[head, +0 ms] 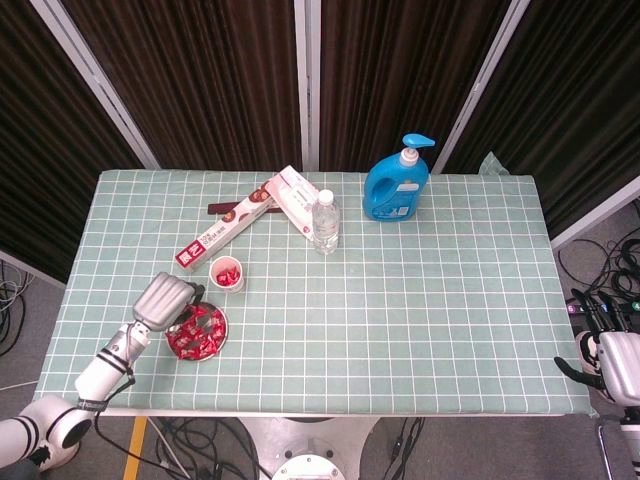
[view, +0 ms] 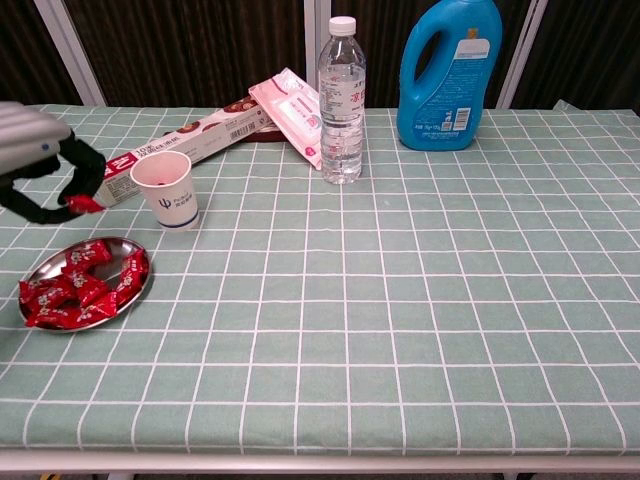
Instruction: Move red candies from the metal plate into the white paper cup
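1. Above the metal plate [view: 40, 270], the left hand [view: 35, 165] hangs in the air, off the table [view: 420, 300].
2. Its dark fingertips [view: 70, 205] pinch one red candy [view: 84, 204], and the other fingers curl in around it.
3. On the plate lies a pile of red candies [view: 80, 290] in shiny wrappers.
4. Just behind the plate stands the white paper cup [view: 168, 188], upright, and from the head view you can see some red candies already inside it [head: 229, 275].
5. The held candy is to the left of the cup, near it, and not over the cup's mouth.
6. Off the right edge of the table, low down, sits the right hand [head: 612, 365]. It is far from the plate and cup. Its fingers are open.
7. Behind the cup lies a long box [view: 185, 140], and a pink packet [view: 292, 112] leans by it.
8. A clear water bottle [view: 341, 100] stands near the middle of the table, toward the back.
9. A big blue bottle [view: 448, 75] with a pump top stands further back, to the right of it.
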`<control>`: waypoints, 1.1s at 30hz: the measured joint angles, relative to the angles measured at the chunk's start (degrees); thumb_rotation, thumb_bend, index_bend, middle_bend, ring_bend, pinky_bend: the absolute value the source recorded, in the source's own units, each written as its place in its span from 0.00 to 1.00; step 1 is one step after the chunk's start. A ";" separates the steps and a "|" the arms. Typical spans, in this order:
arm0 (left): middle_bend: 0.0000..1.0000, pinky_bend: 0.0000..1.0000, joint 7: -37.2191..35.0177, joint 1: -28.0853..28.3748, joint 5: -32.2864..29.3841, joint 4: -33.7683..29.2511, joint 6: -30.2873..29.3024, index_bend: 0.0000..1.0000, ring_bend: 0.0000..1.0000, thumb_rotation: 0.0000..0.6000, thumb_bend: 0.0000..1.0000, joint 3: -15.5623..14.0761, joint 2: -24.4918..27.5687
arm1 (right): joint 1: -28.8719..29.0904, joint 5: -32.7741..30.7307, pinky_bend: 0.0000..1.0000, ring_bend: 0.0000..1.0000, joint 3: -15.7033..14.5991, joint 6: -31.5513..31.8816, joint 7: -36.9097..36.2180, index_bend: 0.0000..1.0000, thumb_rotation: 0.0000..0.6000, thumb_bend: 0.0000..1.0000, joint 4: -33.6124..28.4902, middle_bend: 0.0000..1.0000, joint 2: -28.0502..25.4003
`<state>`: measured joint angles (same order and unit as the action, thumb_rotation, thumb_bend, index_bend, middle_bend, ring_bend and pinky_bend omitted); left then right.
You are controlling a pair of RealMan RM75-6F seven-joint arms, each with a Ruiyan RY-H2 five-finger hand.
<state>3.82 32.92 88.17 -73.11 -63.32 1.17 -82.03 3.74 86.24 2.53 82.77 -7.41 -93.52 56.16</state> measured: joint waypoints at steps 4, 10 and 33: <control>0.75 1.00 0.55 2.64 -1.61 -1.83 0.68 0.71 1.00 1.00 0.48 3.69 1.02 | -0.04 -0.08 0.37 0.04 0.02 0.04 -0.29 0.02 1.00 0.09 0.25 0.13 0.08; 0.73 1.00 4.68 6.70 -6.09 -0.57 6.37 0.69 1.00 1.00 0.48 6.77 -0.30 | -0.19 -0.57 0.37 0.04 0.05 -0.06 -1.09 0.02 1.00 0.09 0.97 0.13 0.22; 0.50 1.00 13.25 10.10 -12.89 1.88 11.07 0.44 0.98 1.00 0.39 6.91 -4.28 | 0.13 -1.38 0.37 0.04 0.32 -1.09 -1.53 0.02 1.00 0.09 1.56 0.13 0.34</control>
<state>17.07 43.02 75.28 -71.23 -52.26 8.08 -86.31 3.87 84.86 2.85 81.68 -8.94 -91.96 56.51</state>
